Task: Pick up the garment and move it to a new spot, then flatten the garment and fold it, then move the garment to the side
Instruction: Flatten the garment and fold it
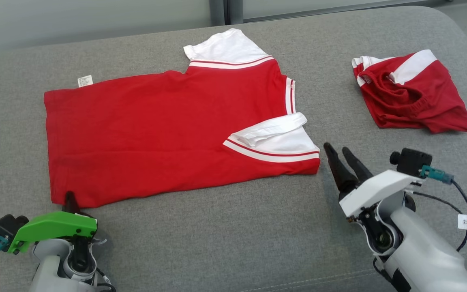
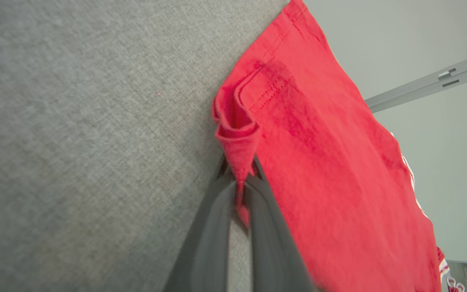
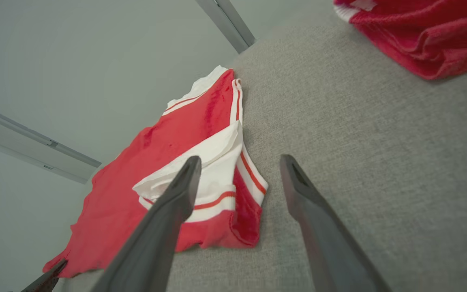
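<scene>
Garment (image 1: 168, 134) corner pinched btwn left fingers (image 2: 209, 243).

The shirt (image 1: 156, 134) lies flat on the grey fabric surface (image 1: 217, 235). The left gripper (image 1: 70, 201) meets its near left hem corner. The right gripper (image 1: 343, 159) sits just beside the near sleeve, not touching. A crumpled red garment (image 1: 412, 97) lies at far right.

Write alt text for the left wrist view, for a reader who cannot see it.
The left claw pinches a bunched hem corner of the red shirt, which lies on a grey cushion. The rest of the shirt spreads away toward the view's right.
</scene>
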Robot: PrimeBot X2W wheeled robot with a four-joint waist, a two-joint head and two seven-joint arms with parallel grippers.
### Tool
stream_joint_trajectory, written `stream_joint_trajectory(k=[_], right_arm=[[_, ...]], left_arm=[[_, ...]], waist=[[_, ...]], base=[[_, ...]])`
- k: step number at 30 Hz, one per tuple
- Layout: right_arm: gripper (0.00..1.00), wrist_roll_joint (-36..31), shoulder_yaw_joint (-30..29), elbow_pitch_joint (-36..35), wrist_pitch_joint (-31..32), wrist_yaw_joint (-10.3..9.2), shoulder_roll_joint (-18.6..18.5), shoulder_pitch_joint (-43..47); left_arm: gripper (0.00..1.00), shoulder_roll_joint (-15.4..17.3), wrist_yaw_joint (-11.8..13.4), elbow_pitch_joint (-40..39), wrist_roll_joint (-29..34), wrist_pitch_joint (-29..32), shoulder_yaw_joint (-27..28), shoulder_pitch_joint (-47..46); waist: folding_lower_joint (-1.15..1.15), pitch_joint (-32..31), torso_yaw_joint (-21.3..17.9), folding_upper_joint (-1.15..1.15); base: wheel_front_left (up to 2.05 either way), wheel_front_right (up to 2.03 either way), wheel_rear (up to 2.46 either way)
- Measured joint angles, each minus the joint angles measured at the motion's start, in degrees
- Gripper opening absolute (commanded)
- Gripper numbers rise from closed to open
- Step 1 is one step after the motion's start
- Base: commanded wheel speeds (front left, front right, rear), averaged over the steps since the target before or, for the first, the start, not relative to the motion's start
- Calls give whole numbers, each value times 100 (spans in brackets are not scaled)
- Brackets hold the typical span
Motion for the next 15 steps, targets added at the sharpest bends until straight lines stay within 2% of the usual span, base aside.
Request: stream_joint_trajectory(k=[9,15], right_arm=[[100,119,163,153,3,0,67,419],[100,224,211,209,32,0,135,419]], left_arm=[[0,-48,-247,-225,0,-145,-54,-13],[0,-68,-304,-279,0,-159,-191,-12]], waist=[[0,3,135,0],[0,-4,289,0]], base=[[0,0,0],[0,0,0]])
